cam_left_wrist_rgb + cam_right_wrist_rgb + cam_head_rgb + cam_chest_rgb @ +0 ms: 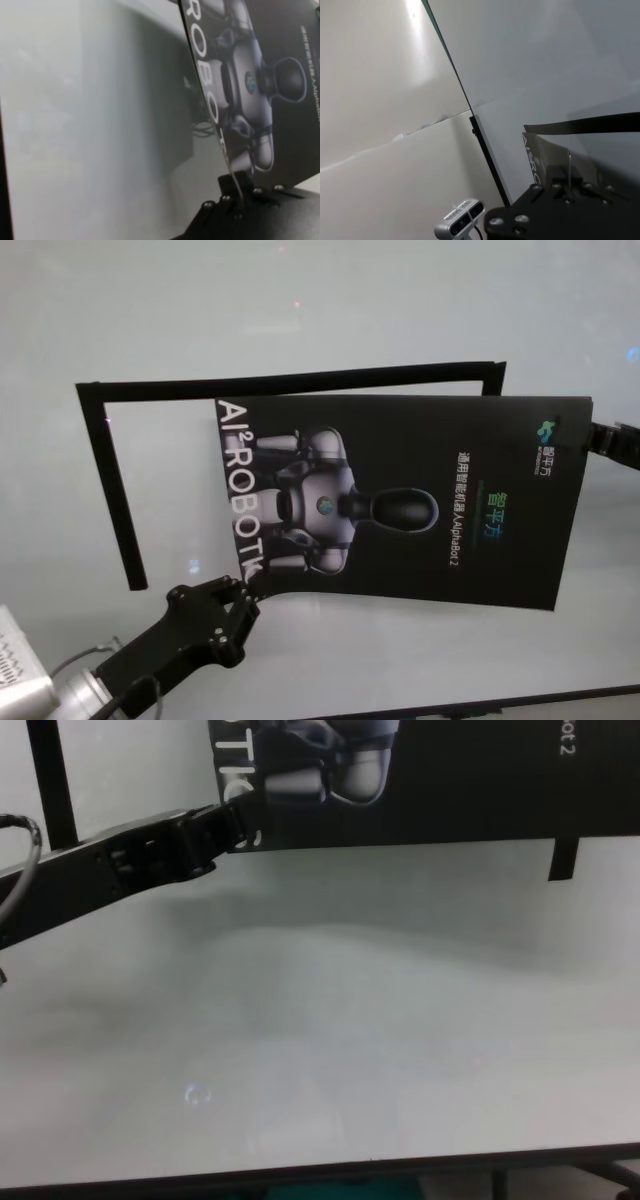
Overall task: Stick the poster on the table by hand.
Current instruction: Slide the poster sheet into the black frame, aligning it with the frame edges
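Note:
The poster (450, 510), a black glossy sheet with a grey-white robot picture and white lettering, hangs slightly above the table (320, 300), bowed along its near edge. My left gripper (243, 592) is shut on its near left corner. The left wrist view shows the sheet's edge (215, 120) running down into the pinch of that gripper (239, 196). My right gripper (597, 432) is shut on the poster's far right edge. In the right wrist view, the lettered sheet (540, 155) rises from between the right gripper (568, 175) fingers.
Narrow black tape strips lie on the table, one along the back (290, 383) and one down the left (110, 490). A short strip (563, 858) shows from under the poster's near edge. The table's dark front edge (300, 1175) runs close to me.

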